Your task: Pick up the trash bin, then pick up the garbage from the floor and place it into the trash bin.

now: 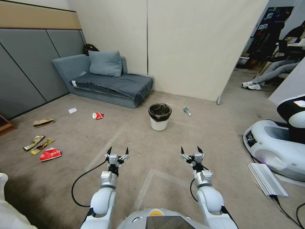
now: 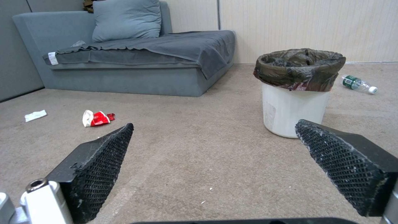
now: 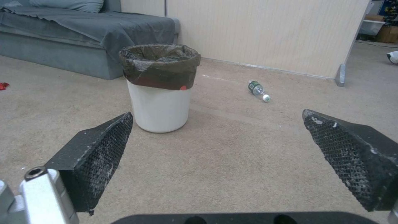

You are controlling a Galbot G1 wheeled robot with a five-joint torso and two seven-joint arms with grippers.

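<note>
Standing upright on the beige carpet, the white trash bin [image 1: 159, 117] with its black bag liner folded over the rim sits out ahead of both arms, well apart from them, just in front of the grey sofa [image 1: 108, 79]. Left gripper [image 1: 118, 151] and right gripper [image 1: 191, 150] both hang low over the floor side by side, jaws spread wide and holding nothing.

Litter is scattered all over: a small clear bottle [image 1: 187, 111] lying near the bin on its right, a crumpled red-and-white snack packet [image 1: 98, 115] and a white paper slip [image 1: 72, 110] off to the bin's left, then further left a brown paper bag [image 1: 44, 122], two yellow-gold foil wrappers [image 1: 38, 144] and another red snack packet [image 1: 50, 154] just beside them.
</note>
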